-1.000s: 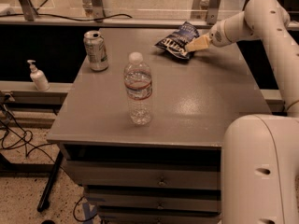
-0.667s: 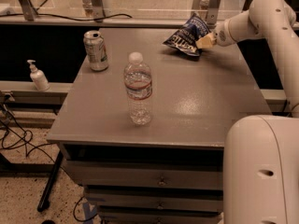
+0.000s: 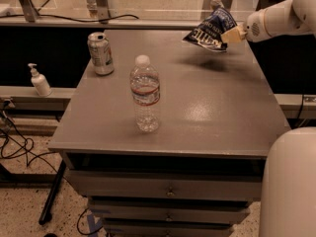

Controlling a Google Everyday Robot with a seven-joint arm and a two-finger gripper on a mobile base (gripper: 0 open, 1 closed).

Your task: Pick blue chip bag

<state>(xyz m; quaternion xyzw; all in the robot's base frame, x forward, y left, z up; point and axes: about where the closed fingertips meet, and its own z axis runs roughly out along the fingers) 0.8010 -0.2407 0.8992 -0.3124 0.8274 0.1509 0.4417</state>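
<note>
Camera view: gripper [image 3: 232, 34] clamps the crinkly blue chip bag [image 3: 210, 29], airborne above the smooth tabletop's [image 3: 212, 107] upper-right edge.

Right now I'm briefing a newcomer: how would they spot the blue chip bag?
Start at the grey table and look above its far right corner. There the gripper holds the blue chip bag off the surface. It is dark, crinkly and white-lettered, unlike the clear water bottle and the soda can.
</note>
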